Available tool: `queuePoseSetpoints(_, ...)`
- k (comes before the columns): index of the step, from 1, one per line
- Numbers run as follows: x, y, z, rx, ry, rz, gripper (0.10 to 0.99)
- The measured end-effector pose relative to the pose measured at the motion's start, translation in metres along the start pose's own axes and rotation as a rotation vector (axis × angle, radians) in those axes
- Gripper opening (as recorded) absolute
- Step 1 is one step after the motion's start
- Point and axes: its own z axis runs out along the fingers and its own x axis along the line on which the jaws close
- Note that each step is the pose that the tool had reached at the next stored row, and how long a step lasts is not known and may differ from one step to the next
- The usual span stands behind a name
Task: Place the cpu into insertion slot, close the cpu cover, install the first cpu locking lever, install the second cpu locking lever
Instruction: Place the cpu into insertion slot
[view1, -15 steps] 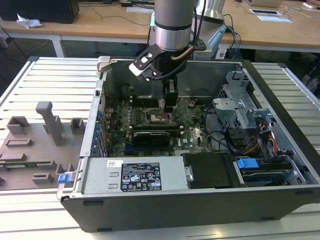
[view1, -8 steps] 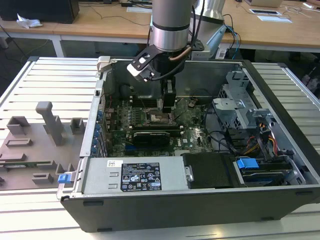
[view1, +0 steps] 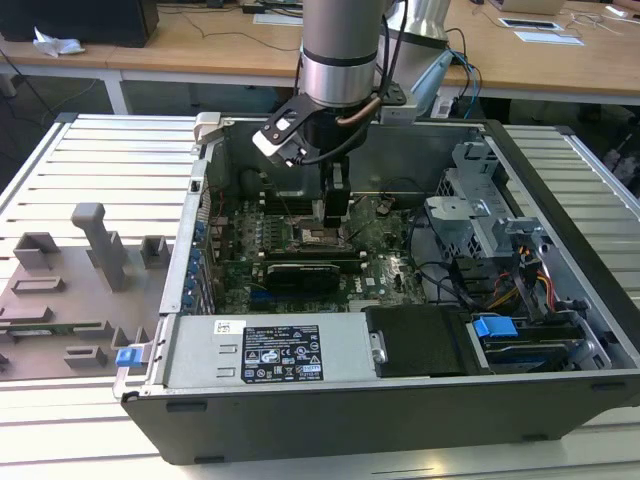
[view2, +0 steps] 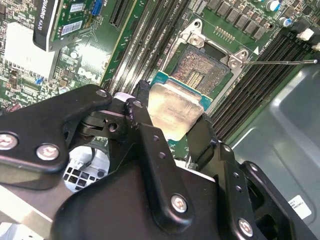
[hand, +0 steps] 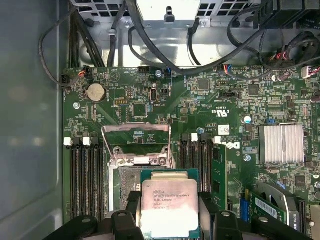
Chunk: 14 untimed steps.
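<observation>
Hand (view2: 172, 127) holds the cpu (view2: 174, 106) by two opposite edges, one black finger (view2: 145, 125) on each side, silver top facing up. In the exterior view the hand (view1: 335, 212) reaches down into the open case (view1: 300, 420) on the tabletop (view1: 100, 160), over the middle of the motherboard (view1: 385, 255). In the first wrist view the cpu (hand: 169, 205) overlaps one edge of the slot (hand: 126, 181), with the rest of the dark slot uncovered. I cannot tell whether the two touch. The cover (hand: 136, 131) stands swung open on the slot's far side. A thin lever (view2: 280, 62) sticks out from one slot corner across the memory slots (view2: 285, 47).
</observation>
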Motion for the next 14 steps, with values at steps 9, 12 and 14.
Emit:
queuePoseSetpoints(9,0.0001,-0.0004,0.0084,0.000,0.0000,0.000,0.545)
queuePoseSetpoints(12,0.0001,-0.0005,0.0114,0.000,0.0001,0.000,0.545)
queuePoseSetpoints(14,0.0001,-0.0006,0.0130,0.000,0.0000,0.000,0.545)
